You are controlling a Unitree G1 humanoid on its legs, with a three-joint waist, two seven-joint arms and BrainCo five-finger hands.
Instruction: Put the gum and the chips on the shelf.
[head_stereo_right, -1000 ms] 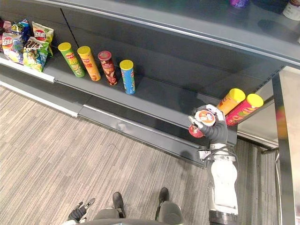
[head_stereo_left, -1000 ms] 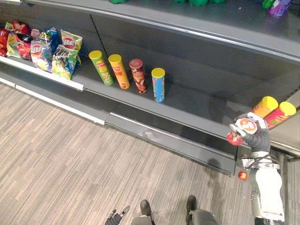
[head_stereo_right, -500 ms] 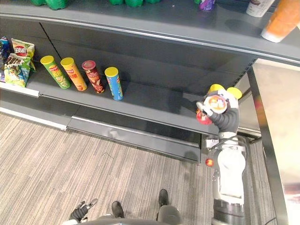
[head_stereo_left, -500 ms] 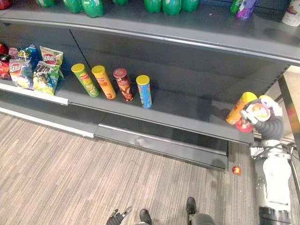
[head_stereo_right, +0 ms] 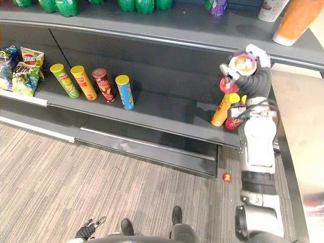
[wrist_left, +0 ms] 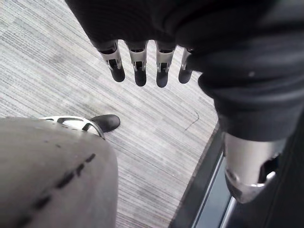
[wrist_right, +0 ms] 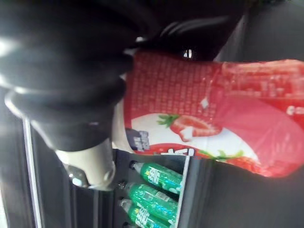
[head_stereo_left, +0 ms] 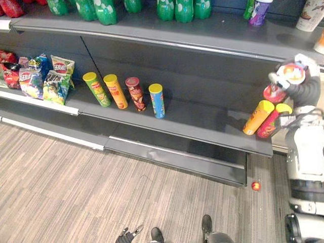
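Gum [wrist_right: 199, 104] clasped in right hand's [head_stereo_left: 305, 87] curled fingers, held high over shelf [head_stereo_left: 202, 119] end, likely to clear the cans | chips [head_stereo_left: 257, 117] lean on shelf just below gum, seemingly already placed | left hand [wrist_left: 140, 71] idle, fingers straight, low over floor [head_stereo_left: 76, 187]

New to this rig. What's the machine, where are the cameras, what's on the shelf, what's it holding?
It is a two-legged humanoid robot with two fingered hands. The two wide pictures come from a stereo camera on its head, looking down at store shelving. The two close ones come from a camera on each wrist. The lower shelf holds four chip cans in a row and two more cans at its right end; chip bags sit further left, green bottles stand above. The right hand grips a red strawberry-print tub, probably the gum. The left hand hangs open over the floor, empty.
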